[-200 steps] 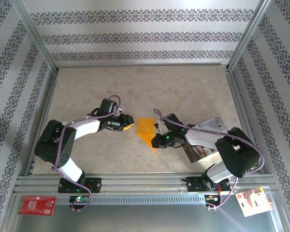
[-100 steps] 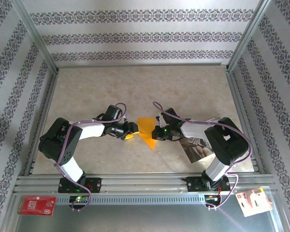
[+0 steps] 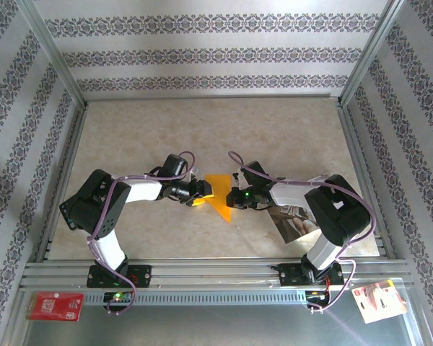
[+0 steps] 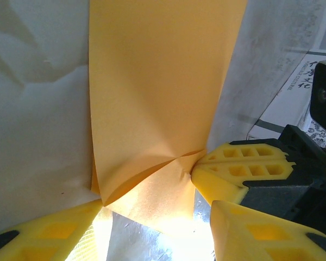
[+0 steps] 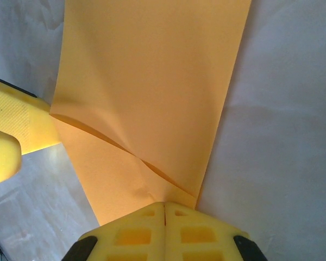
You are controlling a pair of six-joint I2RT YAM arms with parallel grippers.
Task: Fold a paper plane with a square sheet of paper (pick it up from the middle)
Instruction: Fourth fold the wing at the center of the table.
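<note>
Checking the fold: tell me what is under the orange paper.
Table shows all around the paper; the right tool pinches its edge. Whatever lies directly beneath is covered.

Thin bright orange paper sheet (image 4: 163, 87) across centre, over pale tabletop (image 4: 32, 109). Creases fan out from one point on sheet's edge. Right gripper (image 4: 196, 169), yellow fingers (image 4: 244, 163) pressed together, pinches sheet at that point. Left gripper (image 4: 155, 217) jaws apart, sheet's lower corner between its yellow fingers (image 4: 49, 234). White printed sheet with black characters (image 4: 307, 76) behind right gripper.
</note>
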